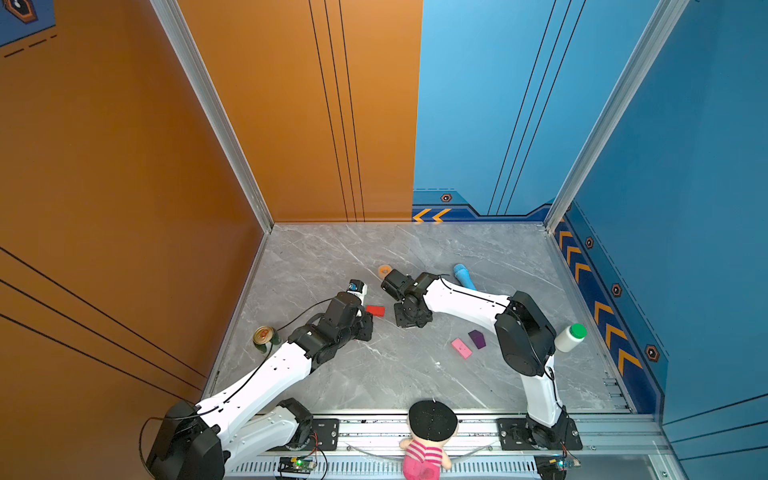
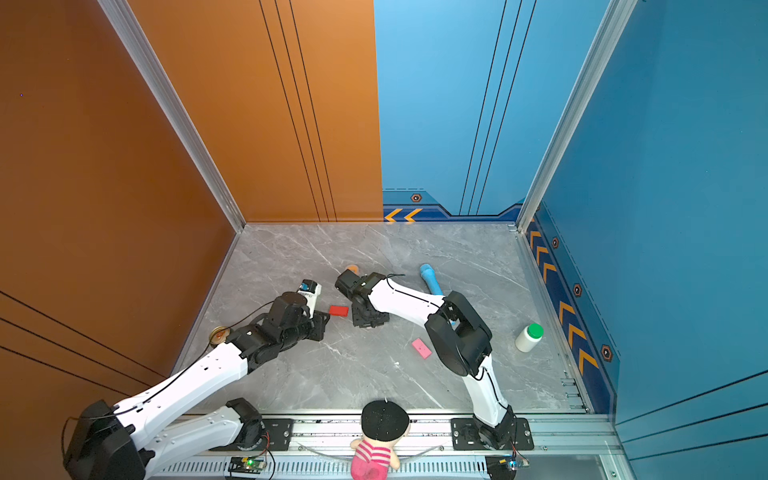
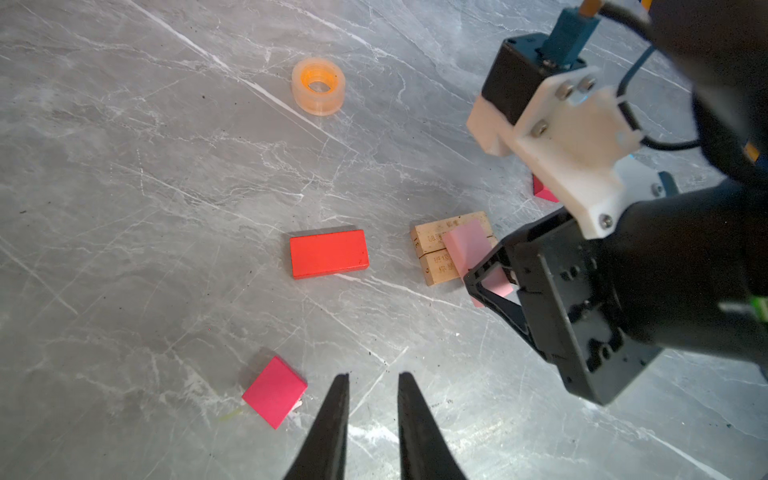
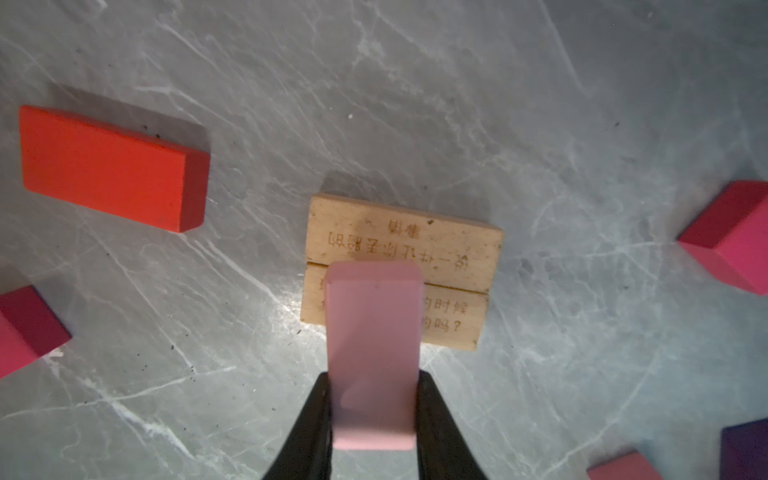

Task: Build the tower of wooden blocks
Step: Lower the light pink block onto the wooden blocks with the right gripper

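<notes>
Leftmost, the left claw point(image 3: 372, 376) hangs slightly open and empty, a magenta cube point(image 3: 274, 390) just beside it. Next, the right claw point(image 4: 374, 376) is clamped on a pink brick point(image 4: 374, 332), held over two tan slabs point(image 4: 399, 241) that lie side by side, touching. In a top view, the red brick point(image 1: 375, 310) lies at its nine o'clock; second pink brick point(image 1: 461, 348) and purple piece point(image 1: 477, 338) at four o'clock.

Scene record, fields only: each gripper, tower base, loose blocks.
right gripper: shut on pale pink brick, held over tan slabs; contact unclear
left gripper: open, empty, near magenta cube
tan slabs: two, flat, side by side
loose: red brick, second pink brick, purple piece
</notes>
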Motion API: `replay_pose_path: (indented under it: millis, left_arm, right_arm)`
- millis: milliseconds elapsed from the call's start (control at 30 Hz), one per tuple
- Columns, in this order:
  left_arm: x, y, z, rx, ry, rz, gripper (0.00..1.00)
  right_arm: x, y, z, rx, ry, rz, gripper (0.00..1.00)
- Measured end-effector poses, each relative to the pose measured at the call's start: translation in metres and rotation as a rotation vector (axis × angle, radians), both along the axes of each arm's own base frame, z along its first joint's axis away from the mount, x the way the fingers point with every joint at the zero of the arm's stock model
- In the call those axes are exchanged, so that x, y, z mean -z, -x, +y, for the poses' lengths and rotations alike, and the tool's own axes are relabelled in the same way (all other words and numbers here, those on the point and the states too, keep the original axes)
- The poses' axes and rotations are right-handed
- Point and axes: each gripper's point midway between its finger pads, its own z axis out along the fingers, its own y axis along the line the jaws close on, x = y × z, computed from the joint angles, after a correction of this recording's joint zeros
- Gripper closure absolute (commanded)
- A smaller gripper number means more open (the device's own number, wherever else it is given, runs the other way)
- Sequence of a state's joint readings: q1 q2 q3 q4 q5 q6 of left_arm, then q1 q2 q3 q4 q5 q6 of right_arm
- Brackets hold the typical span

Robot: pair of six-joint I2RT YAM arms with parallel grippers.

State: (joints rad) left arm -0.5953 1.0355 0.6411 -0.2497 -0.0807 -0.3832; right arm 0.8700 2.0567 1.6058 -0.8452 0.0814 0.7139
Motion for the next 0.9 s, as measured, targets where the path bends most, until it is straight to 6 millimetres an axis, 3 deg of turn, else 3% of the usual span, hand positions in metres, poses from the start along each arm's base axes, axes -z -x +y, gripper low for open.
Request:
replay_pose_path:
  millis: [333, 567, 900]
  left_arm:
    - [0.000, 0.000, 0.002, -0.006, 0.001, -0.003, 0.75]
    - [0.000, 0.000, 0.002, -0.007, 0.003, -0.006, 0.75]
    - [0.000, -0.001, 0.004, -0.013, 0.006, -0.010, 0.75]
  right_arm:
    - [-0.004, -0.006, 0.006, 0.037, -0.022, -0.012, 0.85]
    - [0.010, -0.007, 0.007, 0.047, -0.004, 0.003, 0.85]
    - [0.009, -0.011, 0.006, 0.058, -0.006, -0.003, 0.84]
